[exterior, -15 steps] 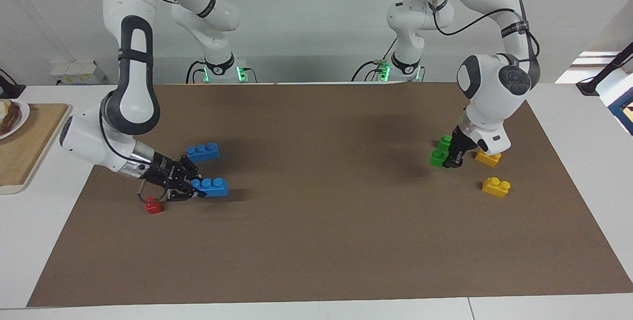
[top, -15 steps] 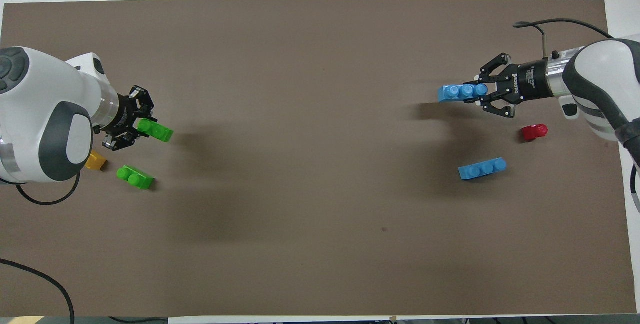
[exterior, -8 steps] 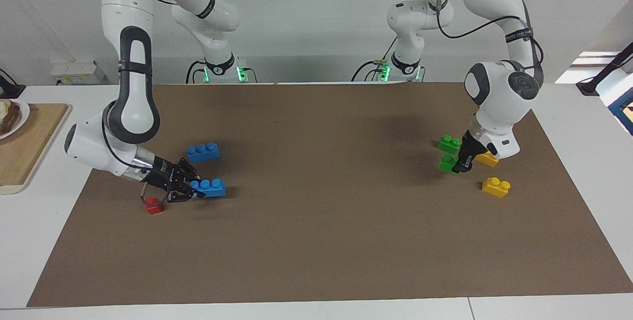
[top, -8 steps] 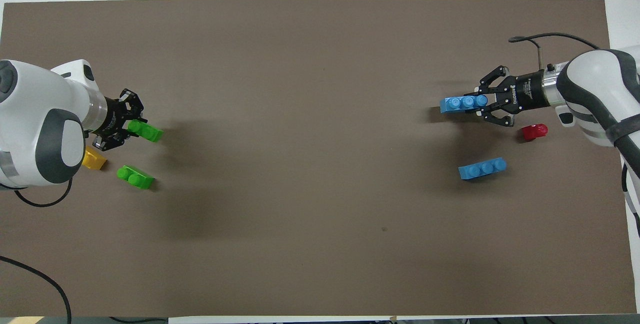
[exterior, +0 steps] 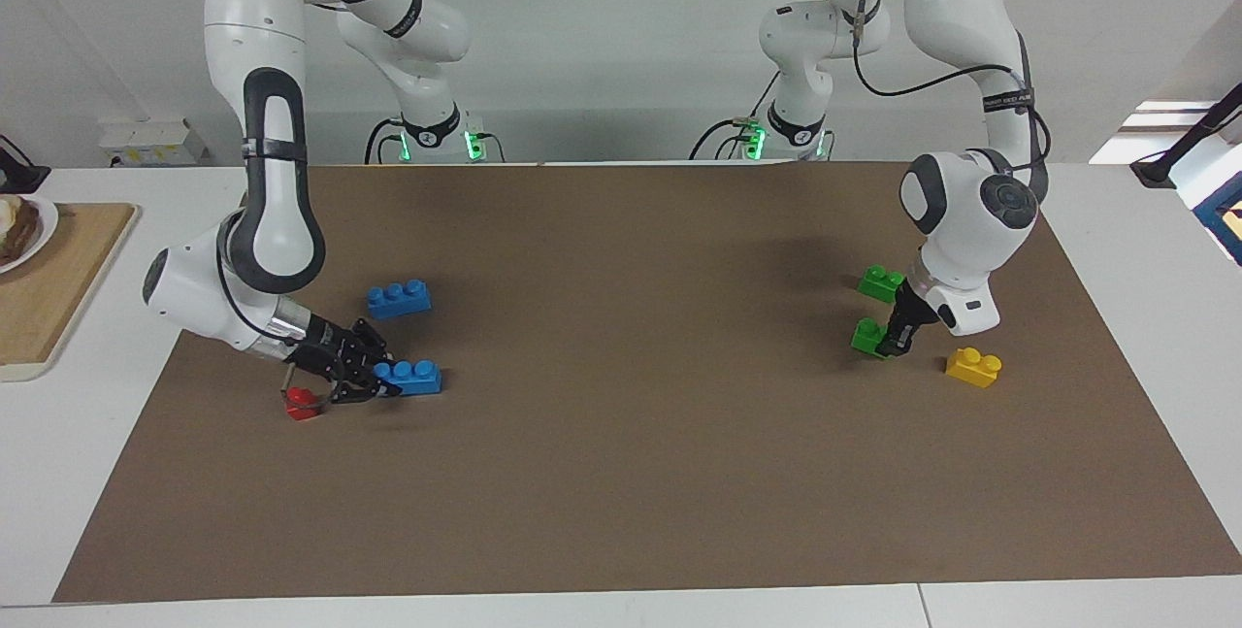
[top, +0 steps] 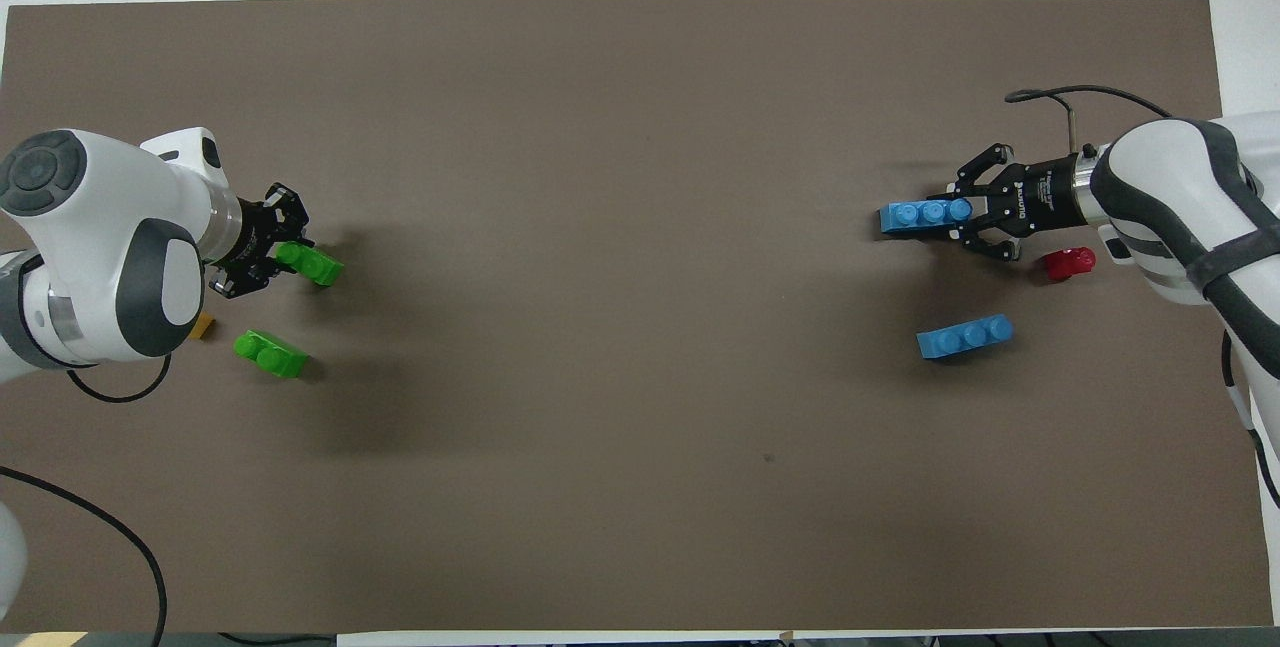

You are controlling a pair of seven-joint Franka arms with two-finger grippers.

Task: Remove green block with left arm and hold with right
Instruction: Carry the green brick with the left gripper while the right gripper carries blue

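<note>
My left gripper (exterior: 890,345) (top: 288,255) is shut on one end of a small green block (exterior: 866,336) (top: 314,263), held low over the brown mat at the left arm's end of the table. A second green block (exterior: 880,281) (top: 270,354) lies loose on the mat, nearer to the robots. At the right arm's end, my right gripper (exterior: 381,381) (top: 957,216) is shut on a blue three-stud brick (exterior: 414,378) (top: 918,217), just above the mat or on it; I cannot tell which.
A yellow brick (exterior: 973,366) lies beside the left gripper. Another yellow brick (top: 204,327) peeks out from under the left arm. A loose blue brick (exterior: 399,298) (top: 965,337) and a small red block (exterior: 301,403) (top: 1070,263) lie by the right gripper. A wooden board (exterior: 53,298) sits off the mat.
The left gripper has carried the green block lower. The right gripper has sunk toward the mat with the blue brick. Both grips stayed shut.
</note>
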